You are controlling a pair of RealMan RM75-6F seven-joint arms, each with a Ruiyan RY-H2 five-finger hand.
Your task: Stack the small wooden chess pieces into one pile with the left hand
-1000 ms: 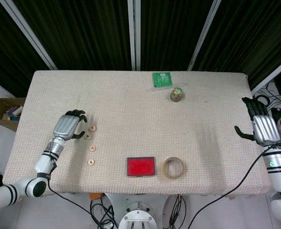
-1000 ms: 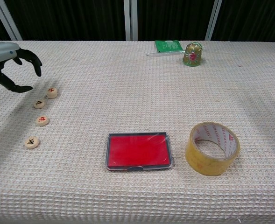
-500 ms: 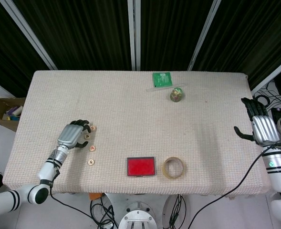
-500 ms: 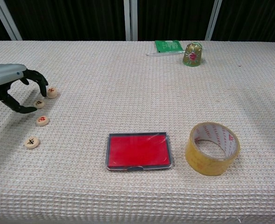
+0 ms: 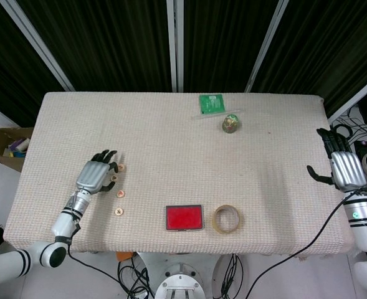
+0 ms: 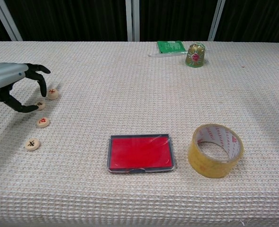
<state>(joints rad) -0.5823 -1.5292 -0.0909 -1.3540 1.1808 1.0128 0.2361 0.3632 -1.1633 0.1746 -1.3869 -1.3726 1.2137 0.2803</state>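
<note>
- Five small wooden chess pieces point(image 6: 40, 118) are laid out in a short line near the left edge of the table point(image 6: 139, 85), the farthest two already in a pile and the others apart.
- The left hand point(image 6: 13, 85) is poised over the far end of that line, fingers arched and spread; the thumb tip is set against the second piece point(image 6: 40, 105) and a fingertip comes down just beside the pile.
- Nothing is seen to be lifted, so the hand is judged to hold nothing.
- The step in hand is judged to be the pinch of one disc; the thumb and one finger should be closed on opposite edges of a single piece, so that its neighbour is not nudged.
- The lift should be kept level, and the piece set down flat and centred on the pile, since a thin disc placed off-centre is likely to slide off.
- The right hand point(image 5: 342, 165) is held at the far right table edge, fingers extended and apart, with nothing in it.
- The left hand is cut off at the chest view's left border, and the wrist is not seen there.
- In the head view the second piece shows between the thumb and fingers, but true contact cannot be confirmed.
- The markings on the pieces are too small to be read.
</note>
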